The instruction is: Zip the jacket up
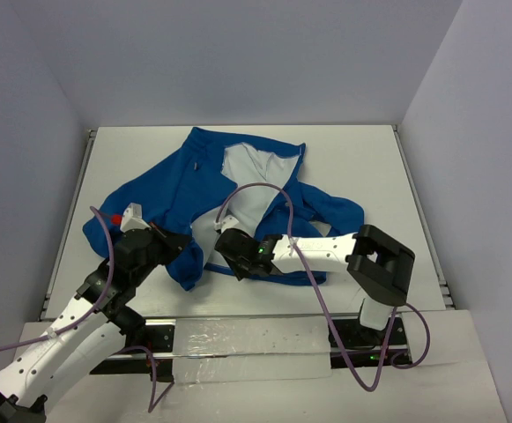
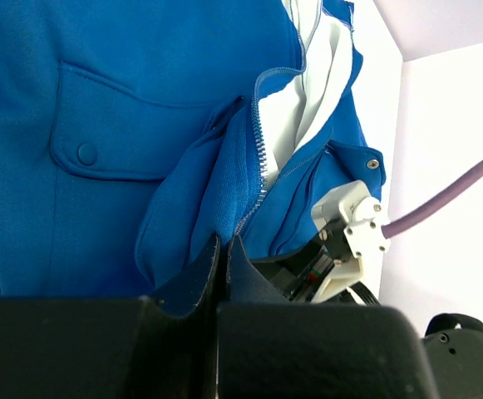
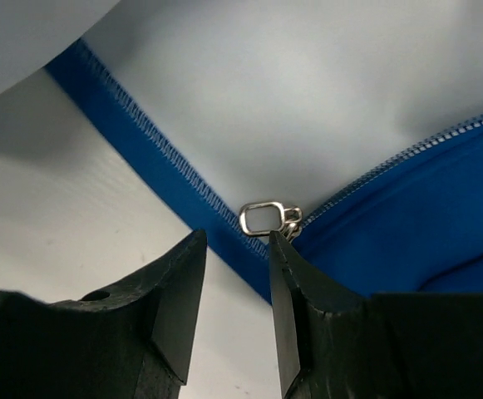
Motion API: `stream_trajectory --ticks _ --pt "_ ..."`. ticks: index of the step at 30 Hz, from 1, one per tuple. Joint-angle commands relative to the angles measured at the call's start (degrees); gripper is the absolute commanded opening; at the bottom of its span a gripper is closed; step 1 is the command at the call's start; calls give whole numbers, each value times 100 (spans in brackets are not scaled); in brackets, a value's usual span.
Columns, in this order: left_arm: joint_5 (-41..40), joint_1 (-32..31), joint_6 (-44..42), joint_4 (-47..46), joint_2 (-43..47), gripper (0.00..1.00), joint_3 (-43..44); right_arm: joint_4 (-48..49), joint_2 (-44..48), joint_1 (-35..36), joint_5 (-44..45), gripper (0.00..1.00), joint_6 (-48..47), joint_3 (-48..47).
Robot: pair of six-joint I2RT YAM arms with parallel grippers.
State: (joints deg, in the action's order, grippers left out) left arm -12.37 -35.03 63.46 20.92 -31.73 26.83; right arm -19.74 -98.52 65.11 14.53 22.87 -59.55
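Note:
The royal-blue jacket (image 1: 181,181) lies crumpled on the white table, its front open and the white lining (image 1: 251,167) showing. My left gripper (image 1: 181,247) is shut on a fold of blue fabric at the near hem (image 2: 224,237), beside the zipper teeth (image 2: 262,145). My right gripper (image 1: 224,248) is open. Its fingertips (image 3: 281,245) sit just short of the metal zipper pull ring (image 3: 263,219), which lies at the blue hem (image 3: 141,133), level with the gap but nearer the right finger. The grey striped patch does not show clearly.
The right arm's purple cable (image 1: 256,187) loops over the jacket. A chest pocket with a snap button (image 2: 86,154) faces the left wrist camera. Bare table (image 1: 361,167) lies right of the jacket; walls close in at the back and sides.

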Motion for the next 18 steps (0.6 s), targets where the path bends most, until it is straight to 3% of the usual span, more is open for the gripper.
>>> stream_trajectory --ticks 1,11,18 --pt "-117 40 -35 0 27 0 217 112 -248 1 479 43 24 -309" --pt "-38 40 -61 -167 -97 0 174 356 -534 3 333 38 55 -112" --pt "-53 31 -62 -167 -71 0 156 232 -442 1 731 21 251 -19"
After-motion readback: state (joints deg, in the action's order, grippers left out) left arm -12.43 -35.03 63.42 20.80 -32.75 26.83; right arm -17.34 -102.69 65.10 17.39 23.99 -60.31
